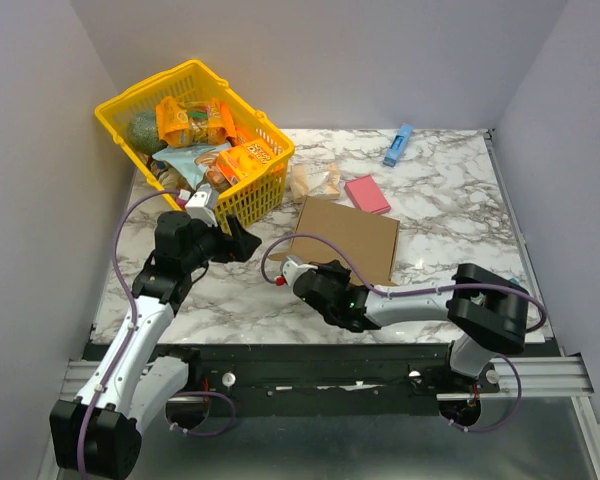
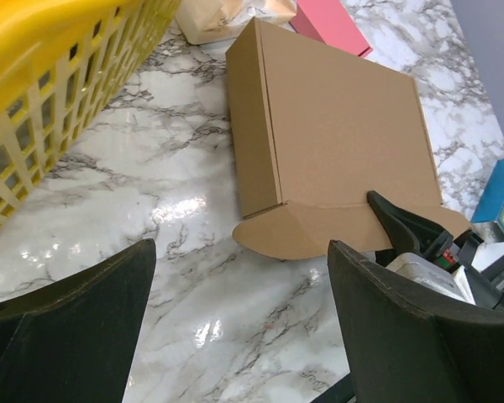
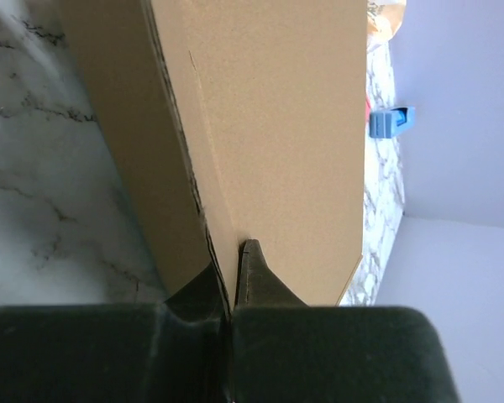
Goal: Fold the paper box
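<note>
One paper box (image 1: 348, 240) was laid flat on the marble table (image 1: 460, 230), just right of the one yellow basket (image 1: 255, 195). Its protruding flap was pinched between the closed jaws of the right gripper (image 3: 235, 270). The left gripper (image 2: 242, 252) was held wide apart, empty, just below the basket.

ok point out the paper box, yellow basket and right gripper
paper box (image 1: 345, 238): top view, middle of lid
yellow basket (image 1: 252, 192): top view, near side wall
right gripper (image 3: 233, 259): right wrist view, between fingertips pinching the box flap
</note>
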`<control>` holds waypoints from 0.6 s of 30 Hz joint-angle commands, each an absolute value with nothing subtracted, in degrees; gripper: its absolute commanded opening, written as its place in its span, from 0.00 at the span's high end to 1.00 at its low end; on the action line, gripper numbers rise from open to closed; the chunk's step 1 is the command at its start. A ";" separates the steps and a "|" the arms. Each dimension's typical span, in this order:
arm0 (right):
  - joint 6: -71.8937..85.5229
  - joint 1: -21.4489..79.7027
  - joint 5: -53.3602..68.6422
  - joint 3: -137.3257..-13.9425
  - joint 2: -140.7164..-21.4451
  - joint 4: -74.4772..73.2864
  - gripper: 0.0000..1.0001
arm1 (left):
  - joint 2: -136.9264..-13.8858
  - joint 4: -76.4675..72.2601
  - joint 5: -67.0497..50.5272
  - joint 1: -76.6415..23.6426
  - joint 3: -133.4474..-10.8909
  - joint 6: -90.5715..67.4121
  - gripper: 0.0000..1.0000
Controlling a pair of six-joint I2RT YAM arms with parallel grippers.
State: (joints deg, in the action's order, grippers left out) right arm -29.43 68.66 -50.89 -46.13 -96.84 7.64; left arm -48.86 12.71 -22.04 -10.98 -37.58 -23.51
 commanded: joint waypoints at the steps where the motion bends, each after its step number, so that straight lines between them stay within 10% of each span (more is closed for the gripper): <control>1: -19.61 69.87 -40.97 -47.02 -93.96 -2.34 0.99 | -47.73 13.45 -23.12 -10.11 -32.70 -29.26 0.09; 18: 7.73 87.80 -51.15 -51.24 -93.78 -25.13 0.99 | -41.13 0.27 -18.11 -22.75 -15.74 -50.70 0.08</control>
State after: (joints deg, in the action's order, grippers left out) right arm -6.33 85.23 -51.13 -49.65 -93.78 -18.87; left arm -42.09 6.81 -21.23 -19.03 -18.44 -42.83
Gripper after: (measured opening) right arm 0.057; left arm 0.915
